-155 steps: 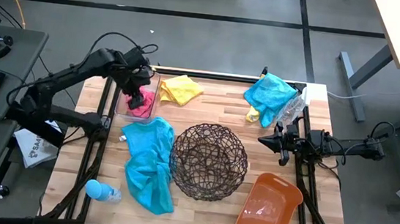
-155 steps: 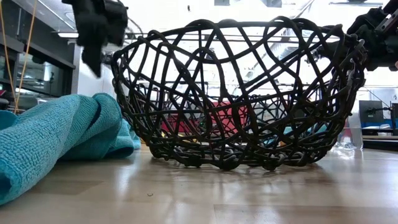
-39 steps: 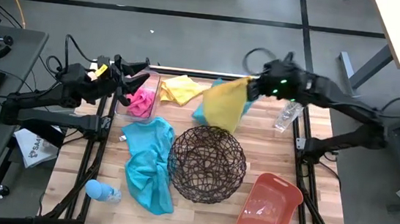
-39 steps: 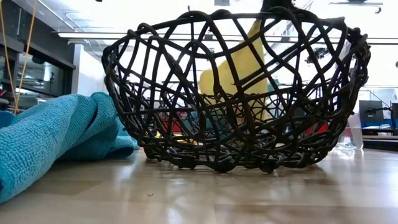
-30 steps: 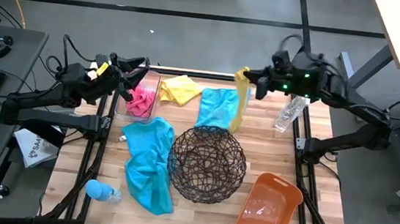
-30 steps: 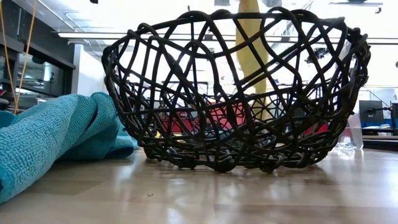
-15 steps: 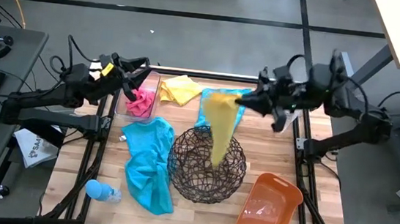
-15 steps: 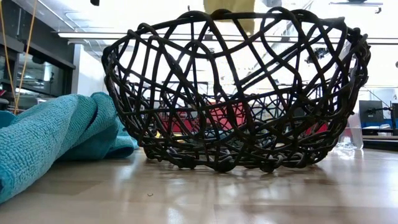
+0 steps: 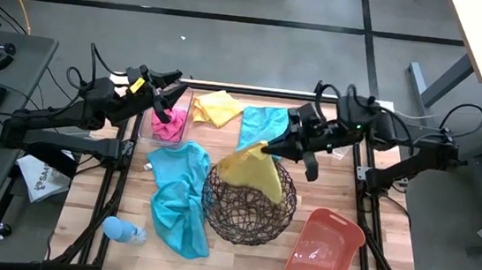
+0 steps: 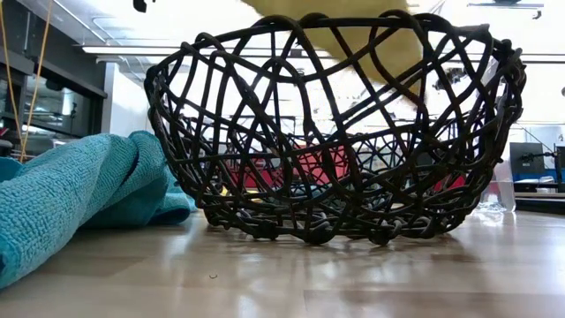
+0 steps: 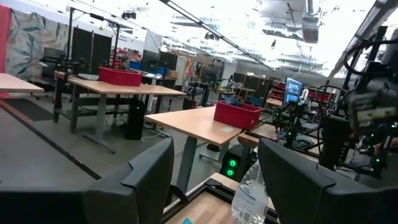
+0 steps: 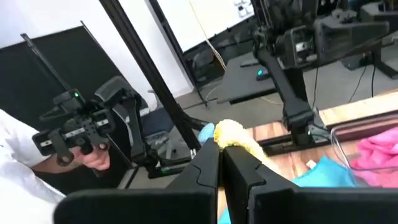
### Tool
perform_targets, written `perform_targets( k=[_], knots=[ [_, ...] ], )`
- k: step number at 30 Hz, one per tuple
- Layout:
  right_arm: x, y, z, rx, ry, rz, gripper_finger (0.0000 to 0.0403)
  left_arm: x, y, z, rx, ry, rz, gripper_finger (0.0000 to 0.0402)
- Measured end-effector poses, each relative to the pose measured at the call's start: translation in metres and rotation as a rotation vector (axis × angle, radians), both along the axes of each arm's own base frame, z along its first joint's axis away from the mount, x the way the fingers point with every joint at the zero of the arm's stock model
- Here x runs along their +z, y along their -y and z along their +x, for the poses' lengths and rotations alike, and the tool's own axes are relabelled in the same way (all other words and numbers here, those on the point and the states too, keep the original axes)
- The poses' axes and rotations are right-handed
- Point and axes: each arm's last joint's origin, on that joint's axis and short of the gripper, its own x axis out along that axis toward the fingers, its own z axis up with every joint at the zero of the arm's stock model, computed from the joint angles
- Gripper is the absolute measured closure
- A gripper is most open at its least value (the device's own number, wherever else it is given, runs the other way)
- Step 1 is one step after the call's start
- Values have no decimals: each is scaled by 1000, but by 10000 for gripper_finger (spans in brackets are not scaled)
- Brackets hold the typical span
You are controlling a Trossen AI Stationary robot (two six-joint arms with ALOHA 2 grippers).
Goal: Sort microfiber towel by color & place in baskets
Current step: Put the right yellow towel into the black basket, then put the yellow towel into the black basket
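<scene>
Right claw (image 9: pixel 268 149), clenching yellow towel (image 9: pixel 253 173), reaches over wire basket (image 9: pixel 250 209).

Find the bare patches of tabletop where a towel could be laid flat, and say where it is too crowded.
Bare wood lies along the near edge between the teal towel and the orange tub, and at the right edge beyond the wire basket. The far side is crowded: clear bin, yellow towel, another teal towel.

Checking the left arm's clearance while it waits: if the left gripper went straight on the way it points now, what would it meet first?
Judging by the high view, the left gripper, fingers open, points out past the table's far edge into the room; nothing on the table lies in line.
</scene>
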Motion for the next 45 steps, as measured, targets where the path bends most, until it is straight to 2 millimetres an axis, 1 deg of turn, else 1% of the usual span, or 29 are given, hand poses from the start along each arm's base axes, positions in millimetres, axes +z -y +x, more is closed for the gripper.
perform_targets(
  k=[2, 6, 8, 12, 15, 19, 23, 26, 29, 33, 35, 39, 40, 42, 45],
  knots=[
    [-9, -5, -1, 12, -96, 26, 403, 0, 0, 0, 0, 1, 0, 179],
    [-34, -16, 1, -5, -315, 40, 403, 0, 0, 0, -1, 1, 0, 179],
    [-46, -20, 4, -10, -368, 33, 403, 0, 0, 0, -1, 1, 0, 179],
    [-84, -27, 11, 46, -516, 103, 403, 0, 0, 0, -1, 1, 0, 179],
    [-113, -29, 12, 59, -630, 142, 403, 0, 0, 0, 0, 1, 0, 179],
    [-135, -22, 13, -1, -703, 171, 403, 0, 0, 0, 8, 2, -1, 179],
    [-139, -14, 17, -28, -704, 183, 401, 1, 0, 0, 9, 8, 0, 179],
    [-138, -11, 21, -18, -676, 166, 379, 1, 0, 0, 8, 9, -1, 179],
    [-139, -12, 23, 7, -657, 130, 332, 1, 0, 0, 5, 19, -16, 179],
    [-139, -16, 22, 18, -649, 113, 248, 1, 0, 0, 0, 22, -21, 179],
    [-138, -17, 22, 53, -642, 91, 204, 1, 0, 0, -1, 23, -22, 179],
    [-129, -17, 22, 98, -590, 28, 132, 1, 0, 0, -3, 24, -24, 179],
    [-126, -16, 23, 98, -571, 5, 119, 1, 0, 0, -4, 28, -29, 179],
    [-119, -10, 24, 43, -533, -48, 100, 1, 0, 0, -10, 44, -52, 179],
    [-110, 8, 31, -132, -481, -157, 91, 2, 0, -1, -22, 86, -100, 179]
  ],
)
